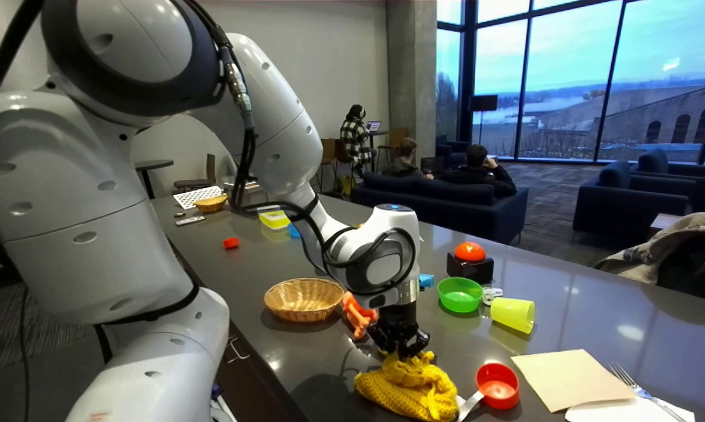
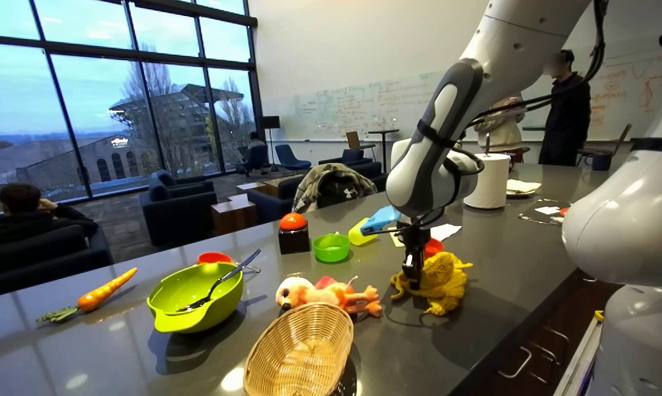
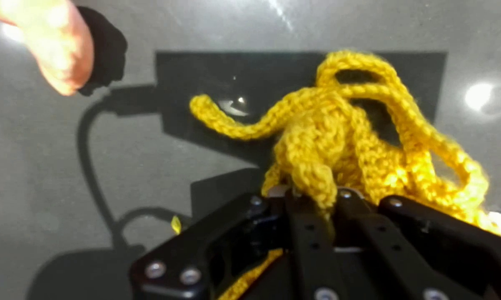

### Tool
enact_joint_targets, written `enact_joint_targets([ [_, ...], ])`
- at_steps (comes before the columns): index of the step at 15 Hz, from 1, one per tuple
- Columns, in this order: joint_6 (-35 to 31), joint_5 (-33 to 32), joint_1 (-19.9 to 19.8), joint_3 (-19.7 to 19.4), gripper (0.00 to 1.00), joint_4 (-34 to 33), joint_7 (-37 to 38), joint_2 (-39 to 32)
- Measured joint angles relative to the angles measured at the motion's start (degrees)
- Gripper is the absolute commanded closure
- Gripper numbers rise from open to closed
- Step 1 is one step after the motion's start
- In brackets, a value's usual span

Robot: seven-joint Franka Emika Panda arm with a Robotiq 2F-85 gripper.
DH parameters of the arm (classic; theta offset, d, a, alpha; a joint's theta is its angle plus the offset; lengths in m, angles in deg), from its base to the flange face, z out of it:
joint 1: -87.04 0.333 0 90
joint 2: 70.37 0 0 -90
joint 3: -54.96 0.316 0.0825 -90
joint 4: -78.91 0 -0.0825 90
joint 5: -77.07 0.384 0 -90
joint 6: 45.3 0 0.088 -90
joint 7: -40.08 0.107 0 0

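Yellow knit piece [image 1: 409, 389] on worktop [image 2: 397, 355], apart from wicker basket [image 1: 303, 301], its bunched top gripped: we see pincer [image 3: 315, 195] narrow, fingers [image 3: 302, 233] pressed around yarn, loose cords [image 3: 233, 130] draped outside. Orange plush toy [image 2: 339, 296] lies just beside basket, feet toward knit piece. Red measuring cup [image 1: 500, 398] sits farther from basket than knit piece. Green bowl [image 2: 332, 253] stands across plush toy from basket. We spot lime bowl [image 2: 193, 324], utensil [image 2: 234, 270] inside, near basket, on side away from knit piece; carrot [image 2: 102, 293] lies beyond lime bowl from basket.
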Motion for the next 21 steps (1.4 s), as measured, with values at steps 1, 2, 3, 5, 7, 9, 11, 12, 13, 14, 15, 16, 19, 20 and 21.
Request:
enact_joint_targets([
  [1, 0.01, -1.06, -1.25, 0.25, 0.98, -0.58, 0.0, -0.53],
  [2, 0.07, -2.23, -2.79, 0.63, 0.98, -1.19, 0.0, -1.06],
  [3, 0.16, -3.33, -4.41, 1.07, 0.98, -1.8, 0.0, -1.58],
  [5, 0.32, -5.7, -7.66, 1.8, 0.98, -2.95, 0.0, -2.46],
  [7, 0.35, -7.52, -10.64, 2.17, 0.98, -4.01, 0.0, -3.22],
  [9, 0.38, -9.13, -13.49, 2.25, 0.98, -5.25, -0.01, -4.09],
  [11, 0.52, -10.65, -15.98, 2.24, 0.98, -6.71, -0.01, -5.32],
  [12, 0.58, -11.16, -17.01, 2.2, 0.98, -7.57, -0.01, -6.13],
  [13, 0.64, -11.42, -17.76, 2.07, 0.98, -8.5, -0.01, -7.09],
  [14, 0.65, -11.95, -16.08, -0.55, 0.98, -9.48, -0.01, -8.16],
  [15, 0.65, -12.58, -12.49, -5.13, 0.98, -10.53, -0.02, -9.27],
  [16, 0.65, -13.16, -9.01, -9.63, 0.98, -11.72, -0.05, -10.44],
  [19, 0.77, -14.1, 1.53, -22.78, 0.98, -16.57, -0.1, -14.45],
  [20, 1.1, -14.1, 4.91, -26.64, 0.98, -18.36, -0.1, -15.63],
  [21, 1.5, -14.1, 8.04, -30.18, 0.98, -20.13, -0.1, -16.76],
])
